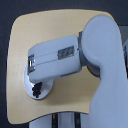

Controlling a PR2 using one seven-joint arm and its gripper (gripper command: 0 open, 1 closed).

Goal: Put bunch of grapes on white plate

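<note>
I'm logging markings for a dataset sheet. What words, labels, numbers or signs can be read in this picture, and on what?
None can be read.
Robot arm: a dark rectangular patch sits on its side, too blurred to tell whether it holds any text.
White plate, bunch of grapes and wooden table: no markings visible.

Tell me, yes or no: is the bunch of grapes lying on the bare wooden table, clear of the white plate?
No, the dark purple-black bunch of grapes lies within the rim of the round white plate, partly under the robot's arm.
</note>
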